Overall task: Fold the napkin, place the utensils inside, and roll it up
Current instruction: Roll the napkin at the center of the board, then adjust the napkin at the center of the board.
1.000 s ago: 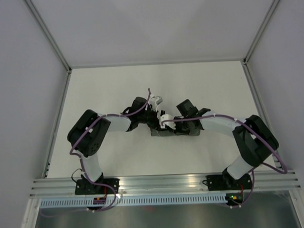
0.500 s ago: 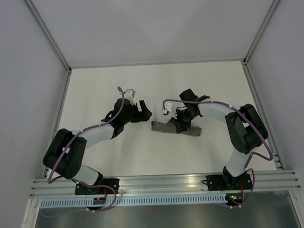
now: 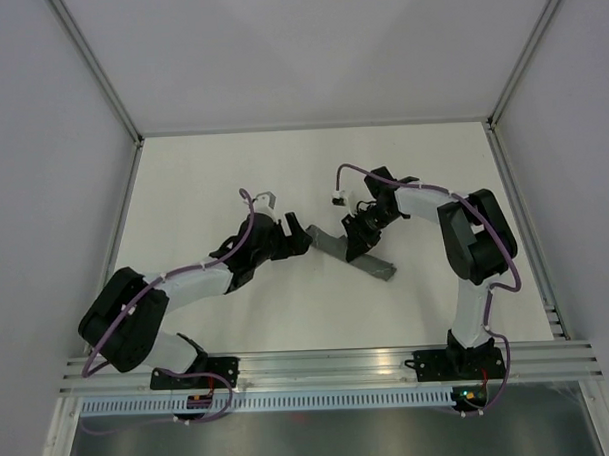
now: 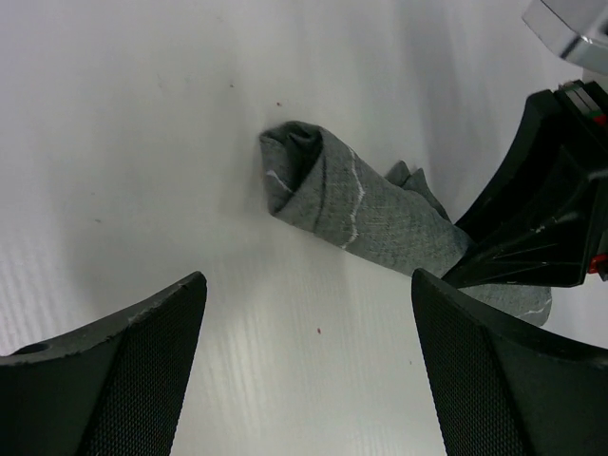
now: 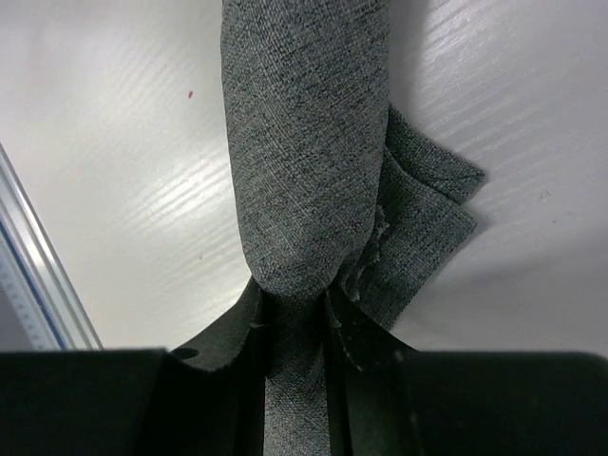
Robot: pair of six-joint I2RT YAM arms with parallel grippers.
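The napkin [image 3: 374, 268] is a dark grey roll lying aslant on the white table. My right gripper [image 3: 353, 242] is shut on it near its middle. In the right wrist view the roll [image 5: 304, 142] runs away from the right gripper [image 5: 296, 313], pinched between both fingers, with a loose folded corner [image 5: 427, 218] beside it. My left gripper [image 3: 300, 236] is open and empty just left of the roll's end. In the left wrist view the roll end [image 4: 323, 185] lies beyond the left gripper [image 4: 306, 313], apart from it. The utensils are hidden.
Grey enclosure walls stand on the left [image 3: 53, 197] and right [image 3: 573, 179] of the table. An aluminium rail [image 3: 329, 365] runs along the near edge. The right gripper's black body [image 4: 541, 218] sits at the right of the left wrist view.
The left gripper let go of the roll and pulled away left, then came back close to its end. The right gripper stayed shut and turned the roll from level to aslant.
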